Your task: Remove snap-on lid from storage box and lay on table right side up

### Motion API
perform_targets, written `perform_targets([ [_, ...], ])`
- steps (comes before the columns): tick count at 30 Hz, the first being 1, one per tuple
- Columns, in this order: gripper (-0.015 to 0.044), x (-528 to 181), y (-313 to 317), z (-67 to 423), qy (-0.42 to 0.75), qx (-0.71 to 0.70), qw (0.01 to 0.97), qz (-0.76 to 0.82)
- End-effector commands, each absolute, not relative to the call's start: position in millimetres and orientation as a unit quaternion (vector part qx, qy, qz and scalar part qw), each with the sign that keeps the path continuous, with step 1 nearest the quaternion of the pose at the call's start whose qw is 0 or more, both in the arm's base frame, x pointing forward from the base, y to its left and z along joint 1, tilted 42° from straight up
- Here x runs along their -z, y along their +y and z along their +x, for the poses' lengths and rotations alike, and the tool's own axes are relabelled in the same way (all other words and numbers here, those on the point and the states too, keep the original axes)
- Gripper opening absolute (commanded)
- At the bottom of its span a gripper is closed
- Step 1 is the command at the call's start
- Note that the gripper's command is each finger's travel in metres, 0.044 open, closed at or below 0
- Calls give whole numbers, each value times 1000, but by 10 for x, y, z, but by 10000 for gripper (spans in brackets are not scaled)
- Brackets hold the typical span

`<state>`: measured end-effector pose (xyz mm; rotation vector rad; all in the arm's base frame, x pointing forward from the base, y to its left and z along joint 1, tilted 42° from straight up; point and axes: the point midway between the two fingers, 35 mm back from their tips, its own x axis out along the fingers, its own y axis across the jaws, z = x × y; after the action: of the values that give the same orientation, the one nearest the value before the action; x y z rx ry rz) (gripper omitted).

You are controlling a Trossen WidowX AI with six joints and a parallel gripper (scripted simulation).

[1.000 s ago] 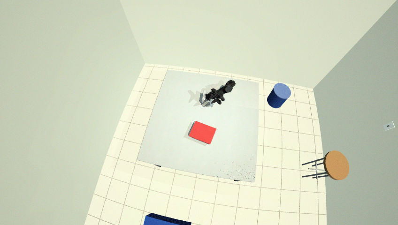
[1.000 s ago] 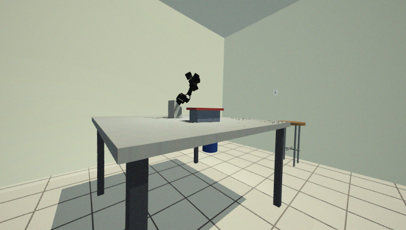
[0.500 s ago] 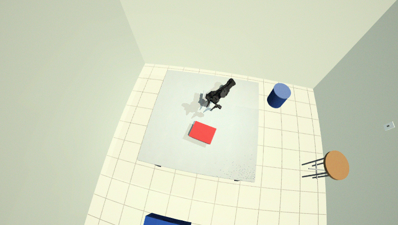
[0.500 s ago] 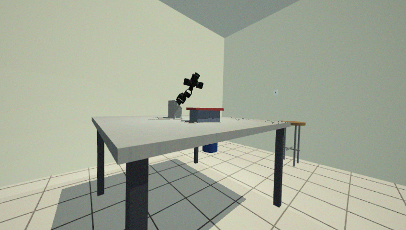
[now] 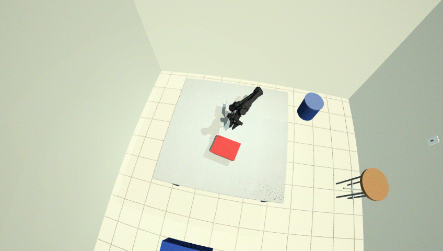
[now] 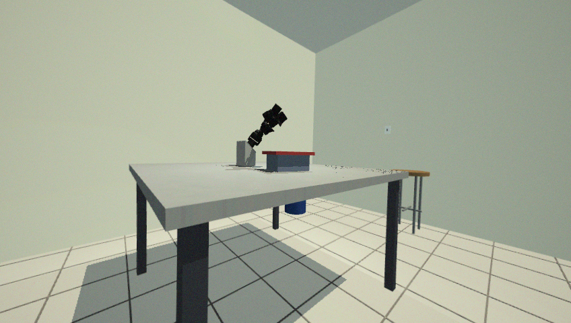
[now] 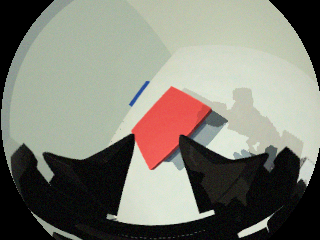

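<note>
The half-open, empty end effector point(image 7: 158, 160) hovered short of the flat red snap-on lid point(image 7: 170, 124) ahead; it should square up to one rim.

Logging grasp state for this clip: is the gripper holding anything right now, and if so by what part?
Nothing is held. The gripper is part open, empty, above the table; the red lid sits on the box ahead.

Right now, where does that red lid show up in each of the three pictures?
Top view: the red lid lies near the table's middle, just below the black arm.
Exterior view: the lid is a thin red strip capping the grey-blue box, right of the arm's grey base block.
Wrist view: the lid sits centre frame, beyond the two dark fingers.
Shared landmark: the pale table top beneath it.
</note>
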<state>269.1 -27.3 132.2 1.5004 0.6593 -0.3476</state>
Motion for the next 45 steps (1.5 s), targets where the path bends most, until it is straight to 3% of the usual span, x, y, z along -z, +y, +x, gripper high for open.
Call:
perform_targets([
  [1, 235, -914, 66, 2771, 316, 220, 361, 849],
  [45, 235, -403, 495, 2899, 316, 220, 361, 849],
])
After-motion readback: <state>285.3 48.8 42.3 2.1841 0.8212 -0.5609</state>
